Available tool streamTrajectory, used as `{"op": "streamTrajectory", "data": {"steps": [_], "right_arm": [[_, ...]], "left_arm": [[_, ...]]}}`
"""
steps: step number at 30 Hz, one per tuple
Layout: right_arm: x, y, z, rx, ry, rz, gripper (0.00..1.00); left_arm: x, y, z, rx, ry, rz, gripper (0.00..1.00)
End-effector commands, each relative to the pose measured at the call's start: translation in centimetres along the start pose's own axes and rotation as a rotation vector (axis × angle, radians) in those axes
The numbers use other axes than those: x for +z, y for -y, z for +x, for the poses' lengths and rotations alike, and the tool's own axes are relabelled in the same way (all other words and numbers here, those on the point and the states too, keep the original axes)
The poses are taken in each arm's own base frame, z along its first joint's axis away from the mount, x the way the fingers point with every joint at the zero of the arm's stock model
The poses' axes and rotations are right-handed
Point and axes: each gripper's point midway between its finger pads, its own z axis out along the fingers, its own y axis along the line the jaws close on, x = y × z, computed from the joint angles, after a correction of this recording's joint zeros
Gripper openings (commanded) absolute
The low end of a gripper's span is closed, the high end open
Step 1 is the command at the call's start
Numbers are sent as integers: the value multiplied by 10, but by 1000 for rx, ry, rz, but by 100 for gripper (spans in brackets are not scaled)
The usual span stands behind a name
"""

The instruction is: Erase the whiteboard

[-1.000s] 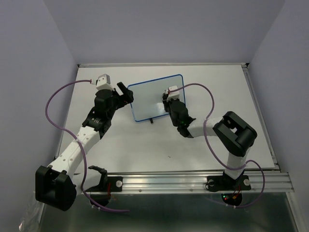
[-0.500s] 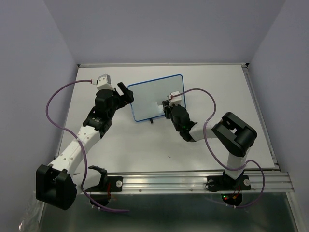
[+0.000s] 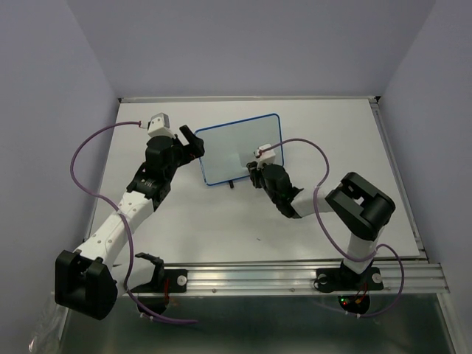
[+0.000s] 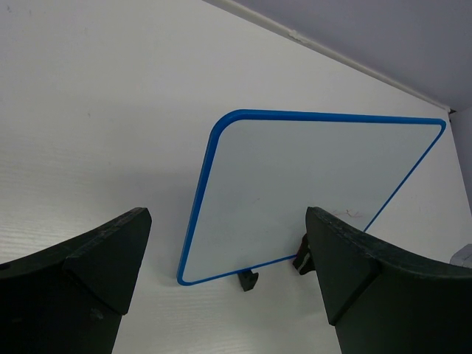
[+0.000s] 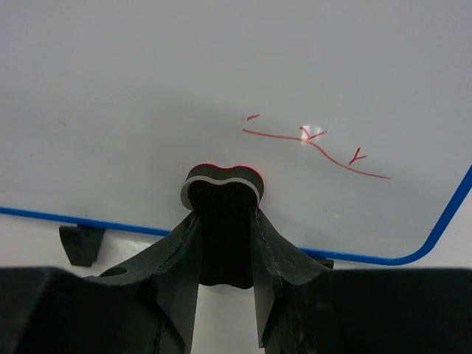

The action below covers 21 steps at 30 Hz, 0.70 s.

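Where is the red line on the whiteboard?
In the right wrist view, the red line lies near the lower right corner of the whiteboard, just right of the eraser.

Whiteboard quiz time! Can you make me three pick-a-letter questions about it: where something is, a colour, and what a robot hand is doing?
1. In the right wrist view, where are the red marks from the eraser?
A) up and to its right
B) to its left
C) below it

2. What colour is the frame of the whiteboard?
A) green
B) blue
C) black

3. What is the left gripper doing?
A) squeezing the frame
B) shut, empty
C) open, holding nothing

Answers:
1 A: the scribble sits right of the eraser held in the right gripper.
2 B: a blue rim runs round the board.
3 C: its fingers stand wide apart.
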Motion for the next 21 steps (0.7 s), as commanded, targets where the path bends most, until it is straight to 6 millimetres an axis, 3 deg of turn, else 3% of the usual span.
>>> {"op": "streamTrajectory", "data": {"steps": [1,7,13,18,21], "right_arm": [[-12,2,1,-37,-44,-24,1],[-21,16,-64,-4,100,48,1],[-19,19,-113,-25,223,80,1],[-7,18,-119,-134,270,74,1],[-1,0,-113,-247,292,-28,1]], "left_arm": [[-4,19,-33,-7,84,50,99],[-6,20,-35,-5,91,56,99],[-9,20,-35,-10,97,62,99],[-9,20,-34,-10,95,66,99],[-10,18,-33,-7,90,59,99]]}}
